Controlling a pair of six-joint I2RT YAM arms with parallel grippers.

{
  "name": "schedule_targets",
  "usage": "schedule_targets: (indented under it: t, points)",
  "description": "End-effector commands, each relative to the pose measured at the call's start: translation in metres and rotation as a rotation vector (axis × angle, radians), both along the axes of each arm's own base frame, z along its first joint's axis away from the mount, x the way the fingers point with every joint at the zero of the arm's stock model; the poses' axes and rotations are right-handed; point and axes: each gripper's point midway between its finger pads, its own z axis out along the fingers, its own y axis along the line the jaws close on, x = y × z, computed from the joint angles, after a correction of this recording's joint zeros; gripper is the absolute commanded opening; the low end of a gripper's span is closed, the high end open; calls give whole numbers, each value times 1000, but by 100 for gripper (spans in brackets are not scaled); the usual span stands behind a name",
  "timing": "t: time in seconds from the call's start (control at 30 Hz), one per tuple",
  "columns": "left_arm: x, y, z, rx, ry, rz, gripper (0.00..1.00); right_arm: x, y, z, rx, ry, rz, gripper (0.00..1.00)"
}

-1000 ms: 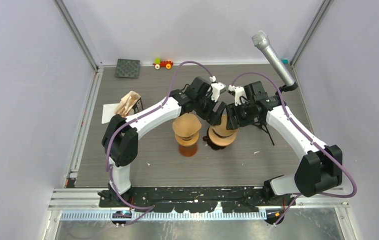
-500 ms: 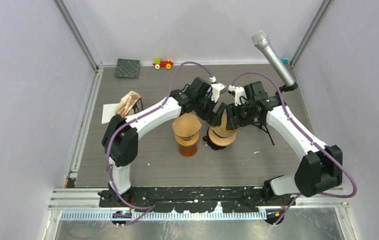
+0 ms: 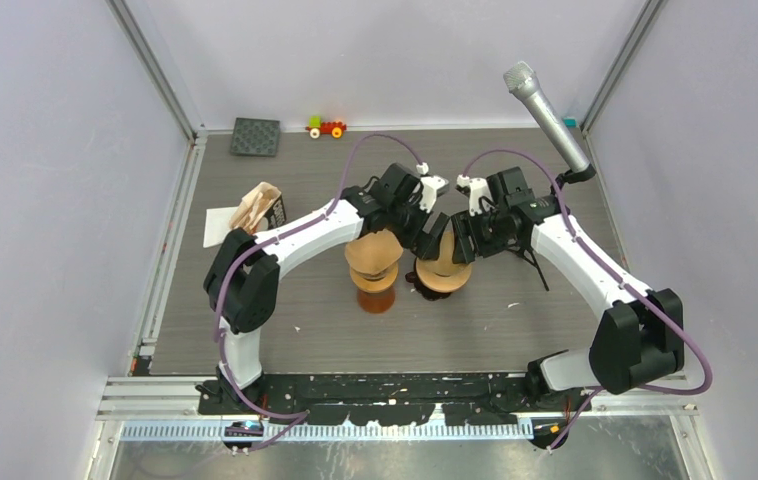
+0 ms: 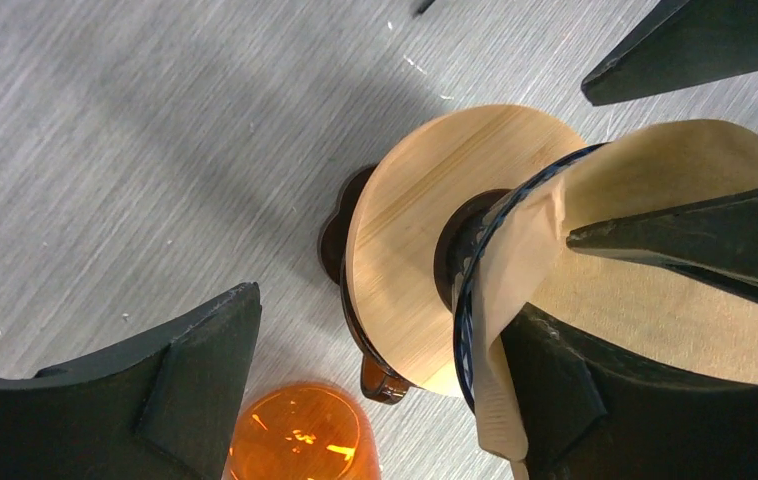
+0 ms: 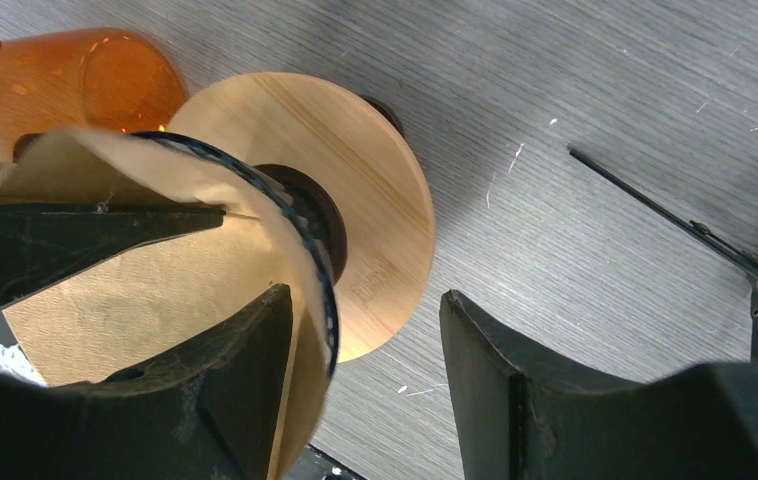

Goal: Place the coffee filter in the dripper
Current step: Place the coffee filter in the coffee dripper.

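Observation:
The dripper (image 3: pixel 442 276) is a black wire cone on a round wooden disc (image 4: pixel 425 260), standing mid-table. The brown paper coffee filter (image 4: pixel 645 250) sits inside the wire cone, its edge folded over the rim (image 5: pixel 295 225). My left gripper (image 4: pixel 383 310) is open, with one finger (image 4: pixel 555 400) inside the filter and the other out over the table. My right gripper (image 5: pixel 365 295) is open too, one finger (image 5: pixel 225 410) inside the filter and the other (image 5: pixel 555 400) outside the disc. In the top view both grippers, left (image 3: pixel 425 233) and right (image 3: pixel 452 240), meet over the dripper.
An amber glass vessel (image 3: pixel 374 290) with a brown cone on top stands just left of the dripper. A holder of spare filters (image 3: pixel 258 208) sits at the left edge. A black tile (image 3: pixel 256 136), a toy car (image 3: pixel 326 127) and a microphone (image 3: pixel 547 115) on its stand are at the back.
Both grippers have sunk slightly nearer and lower onto the dripper, pushing into the filter. Their openings look the same.

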Motion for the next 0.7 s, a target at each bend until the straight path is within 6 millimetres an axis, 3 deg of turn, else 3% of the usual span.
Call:
schedule_targets:
  t: [0.0,0.67]
  points:
    - [4,-1,11,-44,-33,28,84,6,1,-4,2,-28,-12,60]
    - [9,4,-9,23,-16,74,84,9,-10,-22,-55,-55,-53,60]
